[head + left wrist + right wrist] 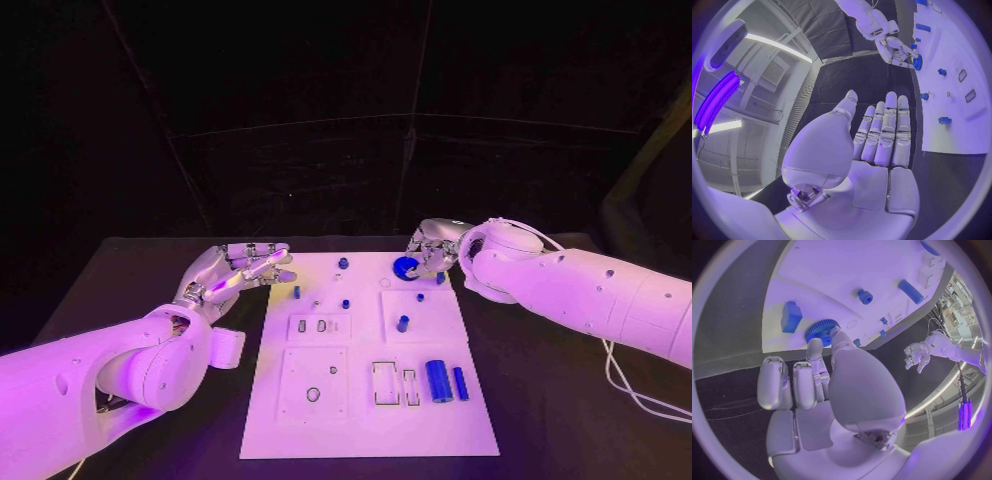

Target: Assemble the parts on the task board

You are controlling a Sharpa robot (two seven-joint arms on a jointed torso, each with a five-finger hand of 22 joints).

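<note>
Right hand [433, 250] pinched the blue gear [407, 266] over the board's [361, 420] far edge, likely to seat it, though contact was unclear. Left hand [242, 268] waited just beside the board, fingers extended, holding nothing.

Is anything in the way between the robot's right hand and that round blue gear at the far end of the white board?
Nothing visible: the right hand already has its fingertips on the blue gear on the task board. The left hand hovers apart, holding nothing.
</note>
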